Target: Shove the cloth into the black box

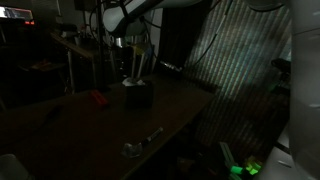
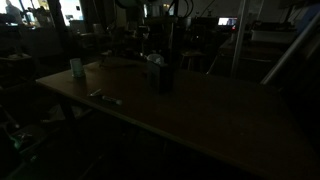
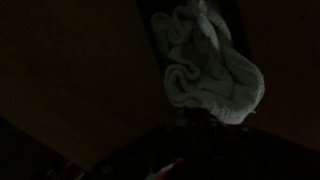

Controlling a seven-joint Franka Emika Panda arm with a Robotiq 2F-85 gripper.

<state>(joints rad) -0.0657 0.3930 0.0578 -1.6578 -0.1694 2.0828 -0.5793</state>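
The scene is very dark. A small black box stands on the wooden table in both exterior views [image 1: 140, 98] [image 2: 164, 78]. A pale crumpled cloth [image 3: 212, 78] sits bunched at the box's top opening and also shows in both exterior views [image 1: 130, 84] [image 2: 153, 61]. My gripper [image 1: 134, 68] hangs directly above the box and cloth, and its dark shape shows over the box [image 2: 166, 42]. In the wrist view the fingers are lost in the dark; they are shut, but I cannot tell whether they touch the cloth.
A red object [image 1: 97, 98] lies on the table beside the box. A small metallic item [image 1: 136, 147] lies near the table's front edge and shows again [image 2: 105, 97]. A teal cup [image 2: 77, 68] stands at a table corner. Clutter and furniture surround the table.
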